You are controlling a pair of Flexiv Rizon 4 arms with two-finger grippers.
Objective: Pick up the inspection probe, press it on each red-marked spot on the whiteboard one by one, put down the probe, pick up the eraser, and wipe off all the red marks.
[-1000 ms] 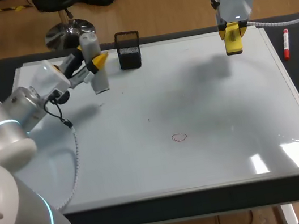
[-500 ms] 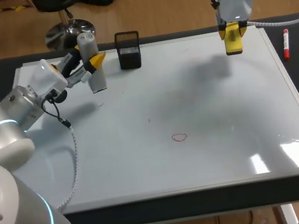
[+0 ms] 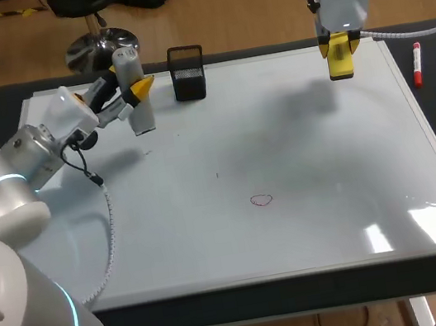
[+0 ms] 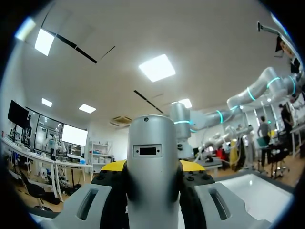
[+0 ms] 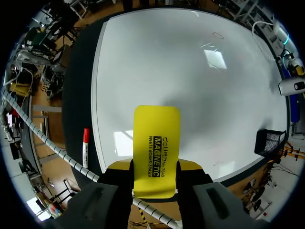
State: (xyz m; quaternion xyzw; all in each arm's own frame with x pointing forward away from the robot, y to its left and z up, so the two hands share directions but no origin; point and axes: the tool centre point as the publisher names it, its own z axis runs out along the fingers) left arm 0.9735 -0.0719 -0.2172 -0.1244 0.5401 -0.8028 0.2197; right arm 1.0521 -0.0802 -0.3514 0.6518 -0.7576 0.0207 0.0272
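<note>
Near the far left corner of the whiteboard (image 3: 298, 141), the probe (image 3: 128, 61) is clamped in the left gripper (image 3: 139, 92), drawn slightly back within the last second; the eraser (image 3: 340, 63) is pinched by the right gripper (image 3: 338, 42), so wiping the red mark (image 3: 262, 199) is probably next.

Glossy whiteboard (image 3: 332, 194), matt grey metal probe (image 4: 148, 186), smooth plastic eraser (image 5: 156, 143), wire-mesh basket (image 3: 188, 80)

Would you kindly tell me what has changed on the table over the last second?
The left gripper, shut on the probe, drew back a little toward its own side and then stopped. Nothing was picked up or let go. The right gripper holds the eraser where it was, and the red mark, the mesh cup and the marker have not moved.
</note>
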